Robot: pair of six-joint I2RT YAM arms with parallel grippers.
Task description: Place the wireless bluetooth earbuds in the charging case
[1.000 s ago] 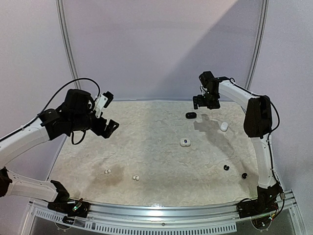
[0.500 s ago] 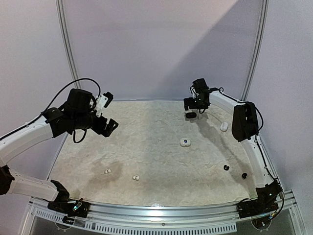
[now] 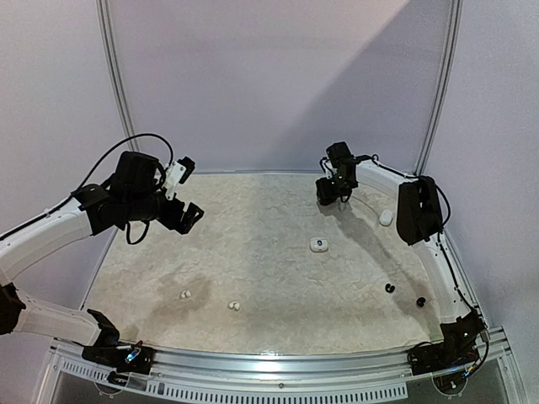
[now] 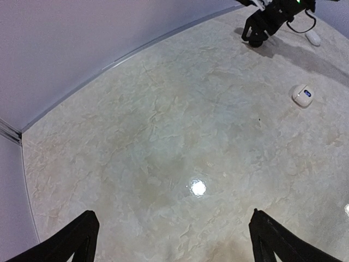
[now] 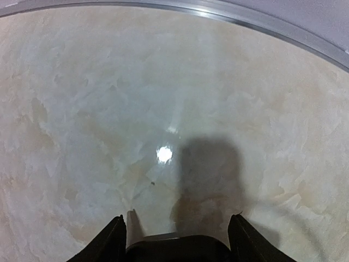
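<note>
Nearest you, the white earbuds (image 3: 185, 295) lie loose in two little spots near-left on the tabletop (image 3: 253, 261); the black earbuds (image 3: 389, 288) sit near-right, a small gap between the pair; none of them is in a case yet.

Further back, your left pincer (image 3: 190, 217) hangs above the left side with its fingers spread wide and nothing in them; the white case (image 3: 318, 245) sits mid-table, and a second white case (image 3: 386, 217) sits off to the right.

At the far edge, your right pincer (image 3: 328, 199) is down on the black case (image 5: 175, 245), partway open, one finger on each side of it; I can't tell whether it's actually gripping or just bracketing.

So I'd say you're at the grab-the-case step; everything else is still ahead. Next you'd want a firm, centred squeeze on that smooth pebble shape, then a straight lift and a carry toward the black buds; a lopsided pinch will probably squirt it out.
</note>
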